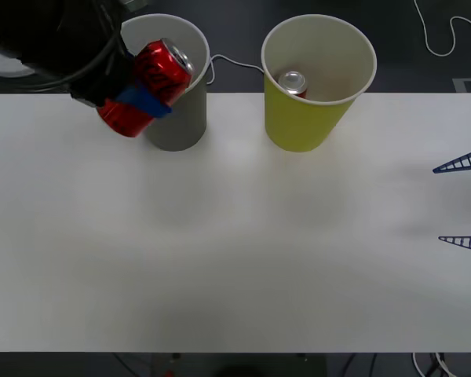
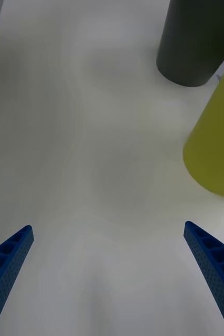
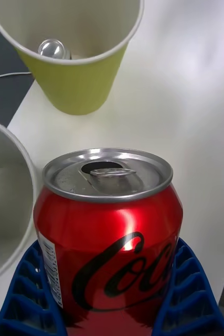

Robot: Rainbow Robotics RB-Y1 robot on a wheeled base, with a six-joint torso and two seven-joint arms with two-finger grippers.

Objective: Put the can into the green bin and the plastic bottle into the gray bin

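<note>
On the white table point(image 1: 235, 259), both bins stood at the far edge. The left pincer point(image 1: 145, 100) clenched a can point(image 1: 145, 86) beside the gray bin point(image 1: 180, 126); the right pincer point(image 1: 461, 202) was released near the right edge. Another can point(image 1: 292, 82) lay in the green bin point(image 1: 306, 118).

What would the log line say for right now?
left hand: holds red can by gray bin | right hand: open, idle | green bin: can inside

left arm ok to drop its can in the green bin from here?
Not yet. The left tool is shut on the can, raised beside the gray bin. The green bin stands next to it, mouth open, with one can already inside.
</note>
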